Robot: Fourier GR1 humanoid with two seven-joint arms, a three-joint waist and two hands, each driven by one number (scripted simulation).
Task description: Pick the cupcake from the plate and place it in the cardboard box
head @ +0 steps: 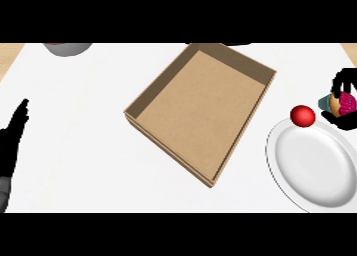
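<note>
My right hand [350, 82] is at the right edge, curled round the cupcake [343, 103], which shows pink frosting and a tan base with a bit of blue. The cupcake is held just beyond the far rim of the white plate [314, 170]. A red ball-shaped fruit [303, 116] sits at the plate's far edge, close to the hand. The open cardboard box [199, 110] lies tilted in the middle of the white counter, left of the plate, with nothing in it. My left hand [10, 137] rests open at the left edge, fingers pointing up.
A grey bowl [66, 48] peeks in at the top left. Wooden counter surface [2, 57] shows past the white top at both upper corners. A dark object [229, 44] sits just behind the box's far corner.
</note>
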